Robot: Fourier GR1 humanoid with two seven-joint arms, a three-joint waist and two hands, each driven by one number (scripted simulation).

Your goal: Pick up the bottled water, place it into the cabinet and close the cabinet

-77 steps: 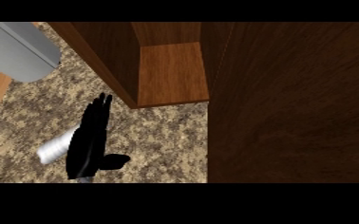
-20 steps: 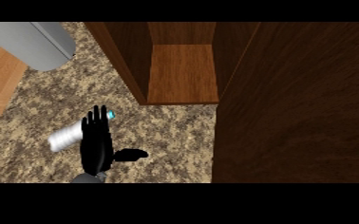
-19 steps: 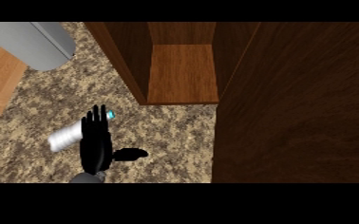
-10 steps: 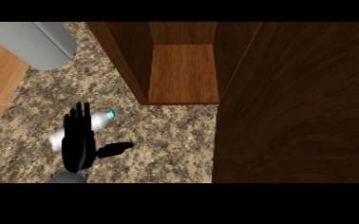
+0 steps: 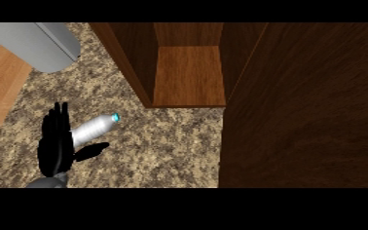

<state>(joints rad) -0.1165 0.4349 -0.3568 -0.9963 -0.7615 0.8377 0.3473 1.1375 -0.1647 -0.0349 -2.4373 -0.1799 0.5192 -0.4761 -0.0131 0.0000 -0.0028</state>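
Observation:
The bottled water (image 5: 92,127) lies on its side on the speckled counter (image 5: 165,146), its teal cap (image 5: 116,118) pointing up-right toward the cabinet. My left hand (image 5: 56,143) is at the lower left, open with fingers straight. It lies along the bottle's left side, and the thumb sticks out to the right just below the bottle. The bottle's lower end is hidden behind the hand. The wooden cabinet (image 5: 188,73) stands open ahead with a bare shelf. My right hand does not show.
The cabinet's open door (image 5: 295,107) fills the right side as a tall dark wooden panel. A grey rounded object (image 5: 43,44) sits at the top left. A light wooden surface (image 5: 10,80) borders the counter at the left edge.
My left hand has slid left, off the top of the bottle. Most of the bottle now shows to the right of the fingers.

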